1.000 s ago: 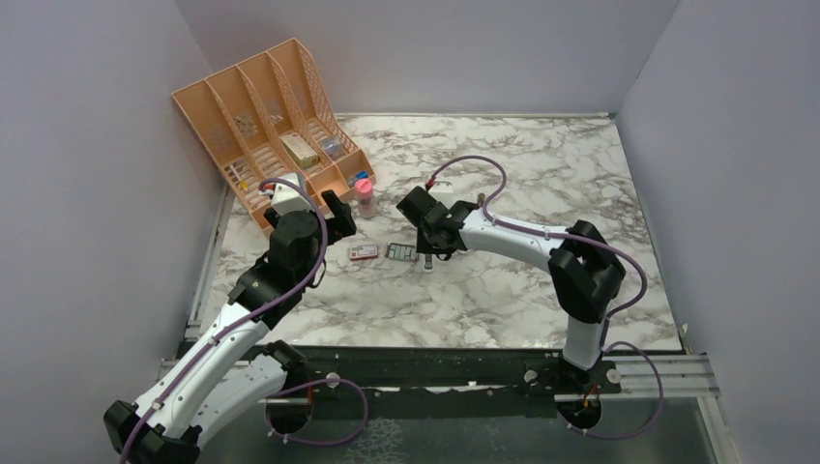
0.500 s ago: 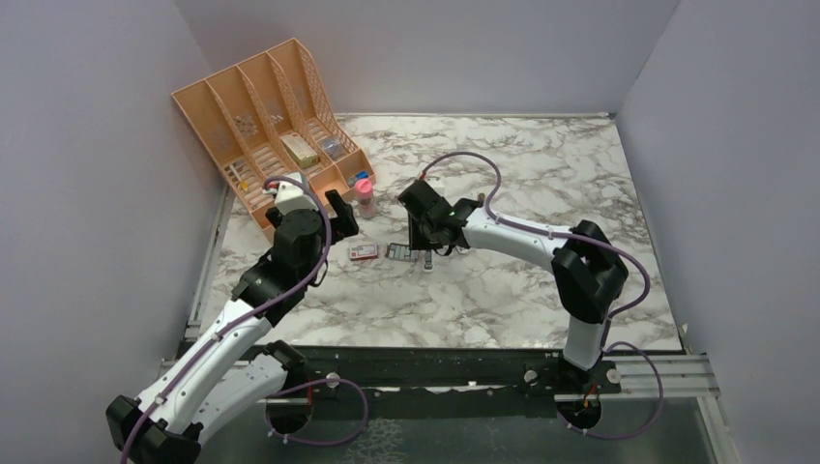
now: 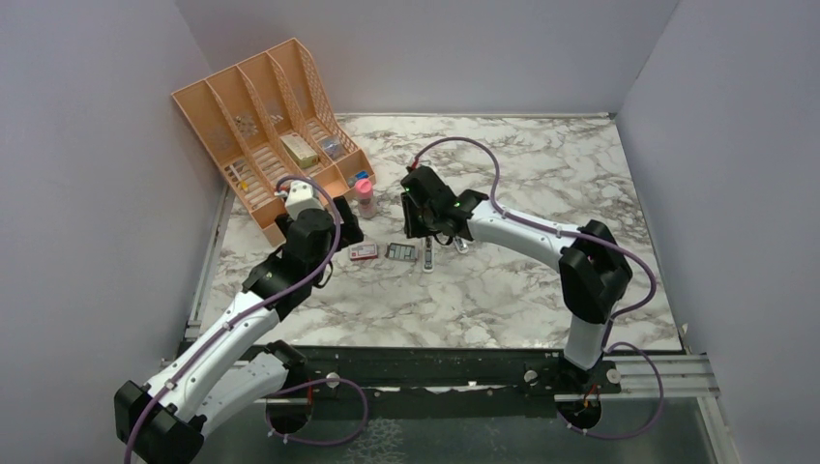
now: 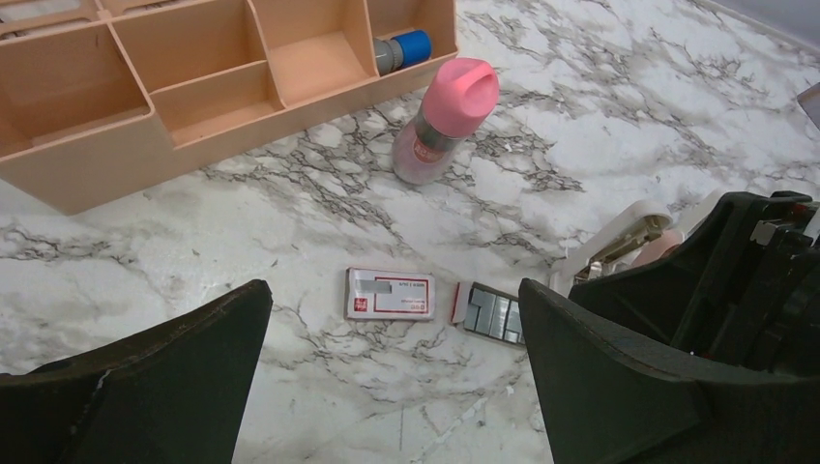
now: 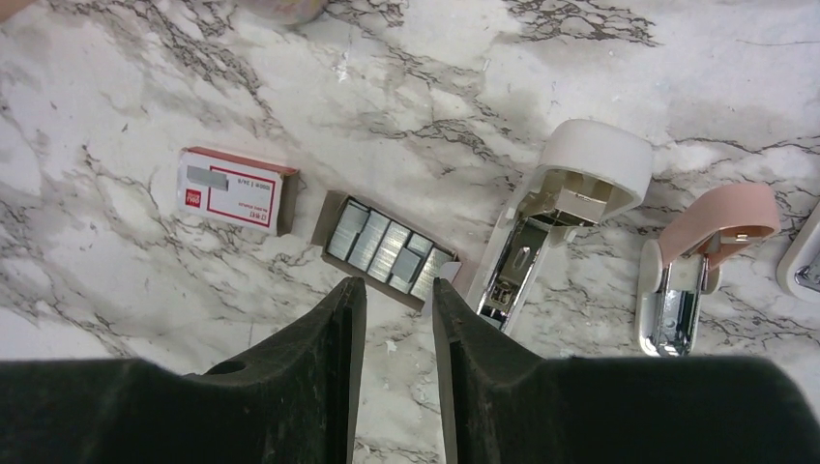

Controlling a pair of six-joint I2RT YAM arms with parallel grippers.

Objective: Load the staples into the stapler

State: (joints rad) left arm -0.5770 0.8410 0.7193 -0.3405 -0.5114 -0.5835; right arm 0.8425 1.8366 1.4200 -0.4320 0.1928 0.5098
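Note:
The staples [image 5: 387, 249] are silvery strips in a flat grey tray on the marble, with the red-and-white sleeve [image 5: 232, 191] to their left. A white stapler [image 5: 556, 217] lies opened just right of the tray, and a pink stapler [image 5: 696, 261] lies further right. My right gripper [image 5: 398, 290] hovers above the tray's near edge, jaws a narrow gap apart and empty. My left gripper [image 4: 392, 290] is wide open and empty, above the sleeve [image 4: 391, 294] and tray [image 4: 491, 312]. From above, the tray [image 3: 401, 253] lies between both grippers.
A pink-capped bottle [image 4: 445, 116] stands behind the sleeve. An orange desk organizer [image 3: 271, 126] with small items fills the back left corner. Grey walls enclose the marble table [image 3: 541, 174] on three sides.
My right gripper has moved back and left, uncovering the stapler beside the tray. My left gripper has lowered slightly.

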